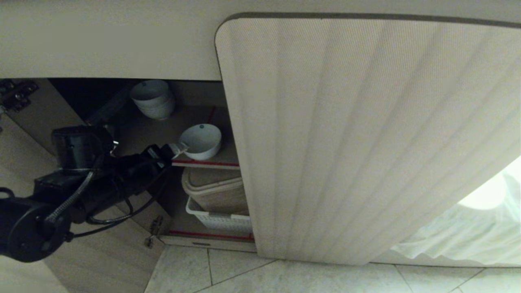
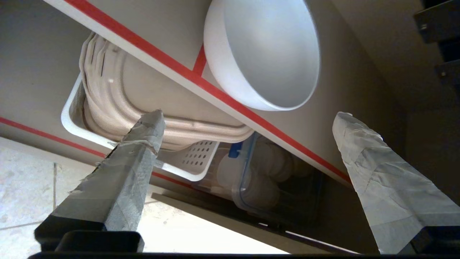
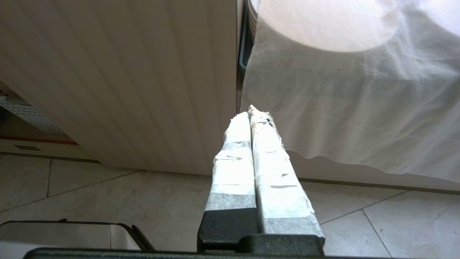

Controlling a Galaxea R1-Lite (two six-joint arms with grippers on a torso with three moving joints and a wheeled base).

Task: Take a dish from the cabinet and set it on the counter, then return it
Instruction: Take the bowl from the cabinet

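Now left gripper gapes (empty) before dish.

One small white round ceramic bowl stands alone at centre left of the head view. One stack of similar white bowls sits at upper left; how many are in the stack cannot be told. One white perforated plastic basket holds several nested beige moulded containers, below centre. One clear lidded box with a blue clip is counted in the left wrist view. Red-edged shelves: two. Fluted beige cabinet doors: none shown fully.
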